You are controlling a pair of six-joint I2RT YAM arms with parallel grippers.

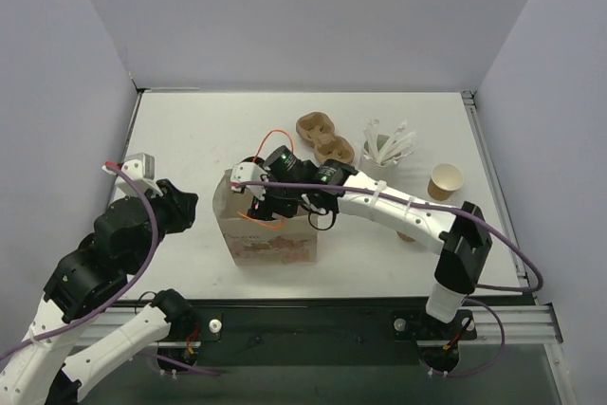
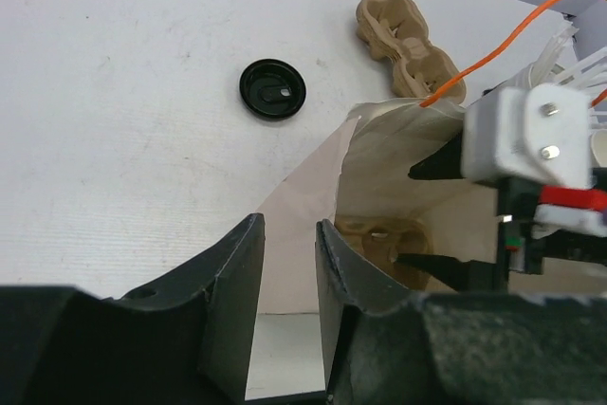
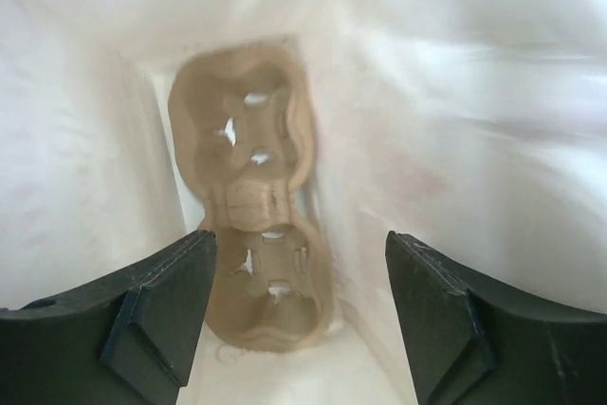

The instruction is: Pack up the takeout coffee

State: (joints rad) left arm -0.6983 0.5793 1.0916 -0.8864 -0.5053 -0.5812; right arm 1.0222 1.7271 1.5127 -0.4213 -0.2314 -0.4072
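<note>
The takeout coffee, a small kraft-brown cup with a white inside, stands upright at the right of the table, away from both grippers. A paper bag stands open in the middle. My right gripper reaches down into the bag, open and empty. Below it a brown two-hole cup carrier lies flat on the bag's bottom. My left gripper is open with a narrow gap, just left of the bag's wall, holding nothing.
A second brown carrier lies behind the bag. A taller white cup of white sticks stands to its right. A black lid lies on the table behind the bag. Grey walls enclose the table.
</note>
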